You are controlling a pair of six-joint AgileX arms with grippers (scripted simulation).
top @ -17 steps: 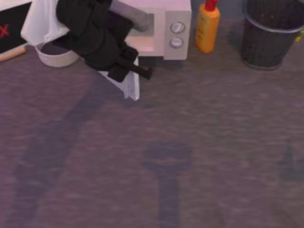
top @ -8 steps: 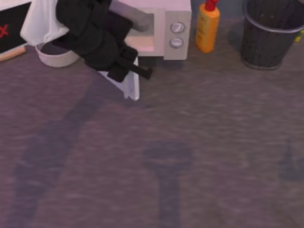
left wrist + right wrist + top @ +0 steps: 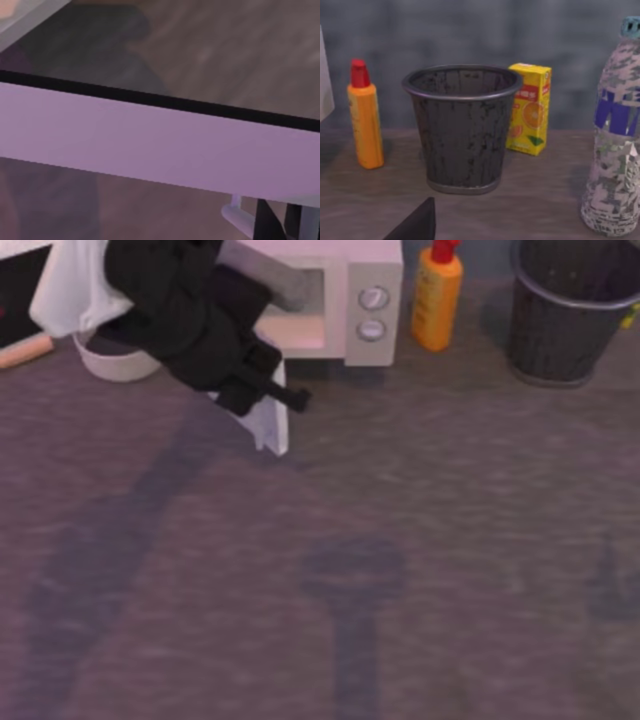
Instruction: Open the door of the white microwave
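Note:
The white microwave [image 3: 375, 270] stands at the back of the table, its two-knob panel [image 3: 372, 312] facing forward and its pale interior [image 3: 300, 330] exposed. Its door [image 3: 270, 425] is swung out toward the left front, standing on edge. My left gripper [image 3: 285, 395] is shut on the door's free edge. The left wrist view fills with the door's edge [image 3: 160, 145]; the pale handle [image 3: 237, 216] sits against dark fingers [image 3: 267, 225]. My right arm is out of the top view; its gripper shows only as a dark wedge [image 3: 417, 225] in the right wrist view.
A white bowl [image 3: 115, 360] sits left of the microwave under my left arm. An orange bottle [image 3: 437, 300] and a dark mesh bin [image 3: 570, 305] stand to its right. Near the bin are a juice carton [image 3: 529, 115] and a plastic bottle [image 3: 615, 150].
My left gripper has moved a little to the left and forward, and the door has swung slightly wider with it.

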